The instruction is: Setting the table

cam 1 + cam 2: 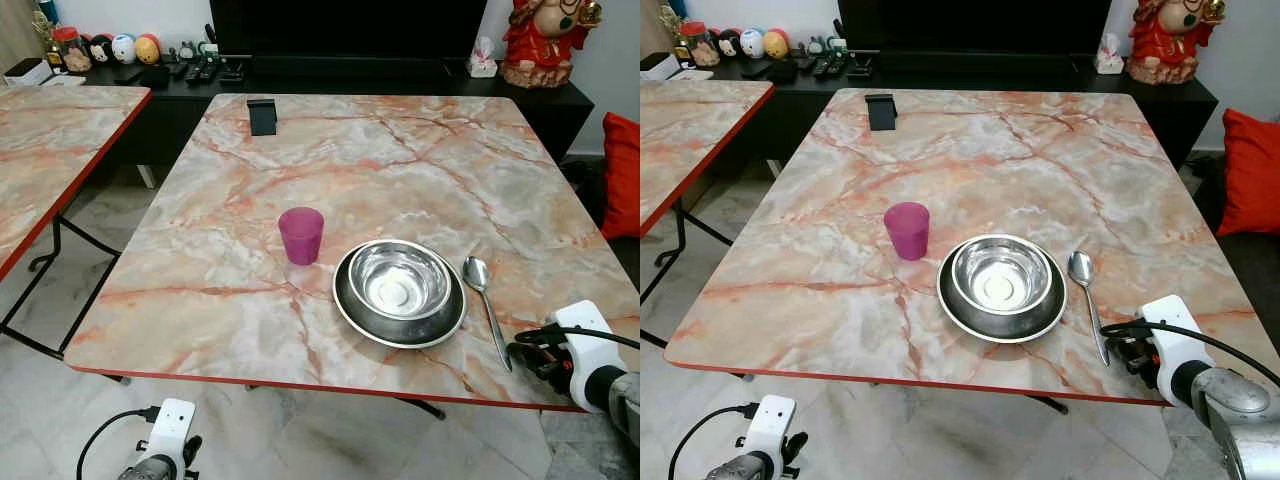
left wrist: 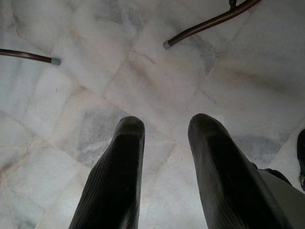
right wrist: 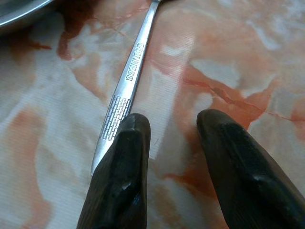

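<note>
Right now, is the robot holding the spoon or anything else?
Nothing is held. The right gripper is open above the table, with the spoon handle's end beside one finger, not between them. The left gripper hangs open over the floor.

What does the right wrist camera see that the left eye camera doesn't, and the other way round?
Right wrist view alone: the word GUINNESS stamped on the spoon handle, a brick pattern near its end, and the right gripper open, one finger just over the handle's end.

Left eye view alone: the pink cup, the steel bowl sitting on a plate, a black stand at the far edge, and the left gripper hanging below the table edge.

Both: the spoon, the plate's rim and the marble table.
</note>
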You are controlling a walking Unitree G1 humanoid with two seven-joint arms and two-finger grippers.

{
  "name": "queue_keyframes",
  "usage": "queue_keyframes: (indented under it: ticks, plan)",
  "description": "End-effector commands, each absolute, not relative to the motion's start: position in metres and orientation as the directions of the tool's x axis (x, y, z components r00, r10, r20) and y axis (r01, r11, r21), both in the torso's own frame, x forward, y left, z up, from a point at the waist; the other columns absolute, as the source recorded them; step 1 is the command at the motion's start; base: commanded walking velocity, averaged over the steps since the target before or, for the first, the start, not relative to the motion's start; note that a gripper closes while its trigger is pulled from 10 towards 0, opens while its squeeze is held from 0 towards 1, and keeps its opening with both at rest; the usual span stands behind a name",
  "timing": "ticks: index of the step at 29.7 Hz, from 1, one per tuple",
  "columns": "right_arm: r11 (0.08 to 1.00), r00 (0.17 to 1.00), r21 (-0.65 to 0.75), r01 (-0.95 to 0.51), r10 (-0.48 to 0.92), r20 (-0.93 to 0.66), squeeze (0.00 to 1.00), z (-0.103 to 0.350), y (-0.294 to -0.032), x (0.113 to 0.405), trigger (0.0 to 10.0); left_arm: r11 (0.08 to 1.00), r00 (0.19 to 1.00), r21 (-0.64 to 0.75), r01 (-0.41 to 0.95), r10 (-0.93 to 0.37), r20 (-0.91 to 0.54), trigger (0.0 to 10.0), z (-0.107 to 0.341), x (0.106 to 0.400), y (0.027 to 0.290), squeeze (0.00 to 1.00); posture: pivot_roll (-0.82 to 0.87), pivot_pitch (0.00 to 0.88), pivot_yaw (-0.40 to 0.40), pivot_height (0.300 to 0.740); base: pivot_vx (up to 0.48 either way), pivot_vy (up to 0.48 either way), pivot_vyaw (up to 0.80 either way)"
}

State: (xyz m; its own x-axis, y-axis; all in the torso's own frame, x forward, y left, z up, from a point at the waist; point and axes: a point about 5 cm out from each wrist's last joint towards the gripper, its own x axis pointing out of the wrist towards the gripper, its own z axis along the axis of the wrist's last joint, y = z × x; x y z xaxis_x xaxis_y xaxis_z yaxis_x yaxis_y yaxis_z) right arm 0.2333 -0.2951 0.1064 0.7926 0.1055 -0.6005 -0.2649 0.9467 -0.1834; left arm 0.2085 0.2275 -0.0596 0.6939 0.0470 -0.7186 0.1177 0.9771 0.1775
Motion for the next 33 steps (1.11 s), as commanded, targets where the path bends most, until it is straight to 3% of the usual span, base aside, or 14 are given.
queue_keyframes:
  ticks: [1,15,19,20,24,29,33]
  plan:
    - [0.940,0.779,-0.188,-0.284,0.112,-0.617,0.00,0.103,-0.291,0.233,10.0,0.974,0.687,0.187,0.127,0.049,-0.725,10.0,-0.061,0.206,0.228,0.00,-0.02,0.049,0.019,0.740,0.000,0.000,0.00]
    - [0.948,0.814,-0.315,0.035,-0.210,-0.541,0.00,0.108,-0.330,0.241,10.0,0.974,0.690,0.188,0.126,0.051,-0.723,10.0,-0.060,0.207,0.228,0.00,-0.02,0.047,0.020,0.740,0.000,0.000,0.00]
    - [0.928,0.871,-0.330,0.173,-0.300,-0.388,0.00,0.125,-0.337,0.250,10.0,0.974,0.691,0.188,0.127,0.049,-0.722,10.0,-0.060,0.207,0.228,0.00,-0.02,0.045,0.022,0.740,0.000,0.000,0.00]
    - [0.921,0.909,-0.308,0.237,-0.322,-0.264,0.00,0.140,-0.337,0.255,10.0,0.974,0.691,0.189,0.129,0.048,-0.721,10.0,-0.060,0.207,0.228,0.00,-0.02,0.045,0.022,0.740,0.000,0.000,0.00]
    - [0.928,0.959,-0.249,0.277,-0.282,0.016,0.00,0.173,-0.322,0.263,10.0,0.972,0.698,0.197,0.126,0.054,-0.714,10.0,-0.060,0.207,0.229,0.00,-0.02,0.041,0.024,0.740,0.000,0.000,0.00]
    - [0.929,0.942,-0.175,0.327,-0.306,0.135,0.00,0.176,-0.309,0.261,10.0,0.971,0.716,0.211,0.110,0.070,-0.695,10.0,-0.058,0.209,0.231,0.00,-0.01,0.021,0.032,0.740,0.000,0.000,0.00]
    - [0.935,0.924,-0.118,0.335,-0.302,0.234,0.00,0.166,-0.286,0.248,10.0,0.969,0.737,0.228,0.095,0.086,-0.671,10.0,-0.056,0.208,0.233,0.00,-0.01,0.000,0.040,0.740,0.000,0.000,0.00]
